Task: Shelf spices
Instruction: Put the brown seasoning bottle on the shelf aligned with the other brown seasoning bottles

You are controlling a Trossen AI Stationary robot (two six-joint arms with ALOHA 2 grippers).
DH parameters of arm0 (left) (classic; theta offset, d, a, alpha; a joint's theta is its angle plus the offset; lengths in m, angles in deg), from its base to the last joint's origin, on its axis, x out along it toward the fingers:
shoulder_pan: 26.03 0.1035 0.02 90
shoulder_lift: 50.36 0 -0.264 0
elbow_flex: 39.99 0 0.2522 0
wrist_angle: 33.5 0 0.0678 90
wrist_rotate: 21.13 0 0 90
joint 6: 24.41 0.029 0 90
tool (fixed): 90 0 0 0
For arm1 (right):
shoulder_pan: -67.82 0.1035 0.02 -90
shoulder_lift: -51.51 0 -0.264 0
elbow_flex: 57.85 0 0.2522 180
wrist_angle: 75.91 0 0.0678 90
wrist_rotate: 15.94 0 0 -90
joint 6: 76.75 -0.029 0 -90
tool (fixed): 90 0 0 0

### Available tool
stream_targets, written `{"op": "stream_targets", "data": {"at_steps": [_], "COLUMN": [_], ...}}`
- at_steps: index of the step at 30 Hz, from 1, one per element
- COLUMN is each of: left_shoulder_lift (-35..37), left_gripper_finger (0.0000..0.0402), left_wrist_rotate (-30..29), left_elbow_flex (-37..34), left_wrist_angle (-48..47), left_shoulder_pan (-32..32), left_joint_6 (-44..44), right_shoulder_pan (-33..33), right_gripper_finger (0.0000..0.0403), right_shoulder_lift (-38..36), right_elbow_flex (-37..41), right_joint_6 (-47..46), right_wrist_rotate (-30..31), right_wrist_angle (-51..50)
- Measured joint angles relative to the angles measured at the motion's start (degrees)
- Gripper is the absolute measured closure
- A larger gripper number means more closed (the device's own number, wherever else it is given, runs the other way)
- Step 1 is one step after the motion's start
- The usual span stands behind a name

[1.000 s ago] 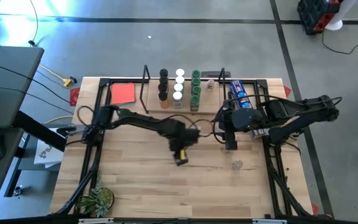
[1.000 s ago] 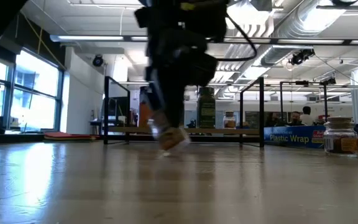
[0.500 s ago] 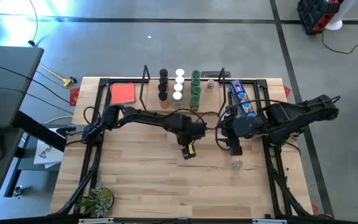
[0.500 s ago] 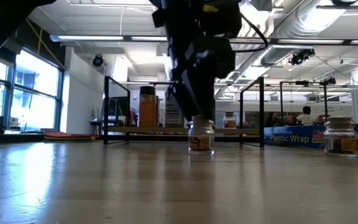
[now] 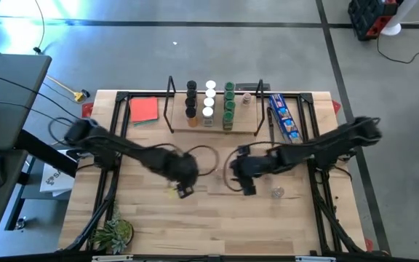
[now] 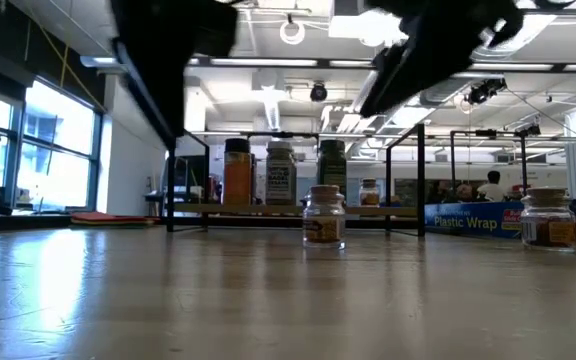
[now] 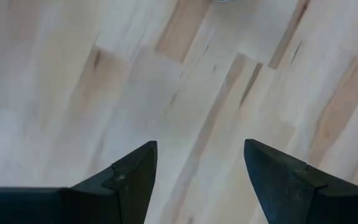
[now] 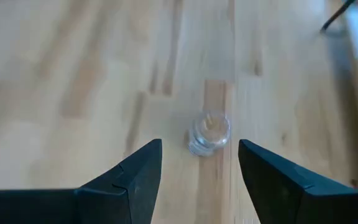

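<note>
A small clear-lidded spice jar (image 6: 324, 215) stands upright on the table's middle, just set down; the right wrist view shows this jar (image 8: 209, 134) just ahead of my open right gripper (image 8: 199, 144), which hovers above the table (image 5: 246, 183). My left gripper (image 5: 184, 191) is open over bare wood (image 7: 199, 144), left of that jar. A second jar (image 5: 277, 193) stands near the right. The shelf (image 5: 213, 125) at the far edge carries rows of black-, white- and green-lidded jars (image 5: 209, 102).
A long blue packet (image 5: 282, 116) lies right of the shelf and a flat red square (image 5: 144, 109) left of it. A small plant (image 5: 115, 233) sits at the near left corner. Bare wood stretches along the near side of the table (image 5: 217, 225).
My left gripper stood the jar it was carrying tilted upright on the table's middle, opened and let go, then drew up and back toward the left edge. My right gripper came down and toward the left, closing in on that jar.
</note>
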Motion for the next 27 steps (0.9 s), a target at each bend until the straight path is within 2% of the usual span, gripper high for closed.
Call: {"op": "stream_targets", "data": {"at_steps": [4, 7, 13, 17, 22, 27], "left_shoulder_lift": [8.5, 12.1, 13.8, 13.6, 13.6, 13.6], "left_gripper_finger": [0.0165, 0.0165, 0.0165, 0.0165, 0.0165, 0.0165], "left_wrist_rotate": [-6.9, -11.7, -13.7, -14.0, -16.3, -17.4], "left_elbow_flex": [-11.2, -17.1, -22.7, -24.2, -24.4, -24.4], "left_wrist_angle": [8.1, 12.4, 16.3, 19.2, 20.8, 20.9], "left_shoulder_pan": [-4.1, -6.8, -10.3, -11.4, -12.0, -12.0], "left_joint_6": [-10.3, -16.9, -23.3, -23.7, -23.2, -22.6], "right_shoulder_pan": [-1.6, -3.4, -5.5, -6.1, -6.4, -6.8], "right_gripper_finger": [0.0197, 0.0197, 0.0197, 0.0197, 0.0206, 0.0274], "right_shoulder_lift": [10.3, 17.2, 26.8, 30.4, 31.1, 31.0], "right_elbow_flex": [-8.6, -15.9, -28.4, -31.4, -31.3, -31.3], "right_joint_6": [3.5, 3.7, 4.3, 4.4, 4.1, 2.7], "right_wrist_rotate": [0.2, 0.8, -2.1, -3.0, -5.9, -6.8], "right_wrist_angle": [-5.0, -11.0, -22.6, -25.9, -26.0, -25.8]}}
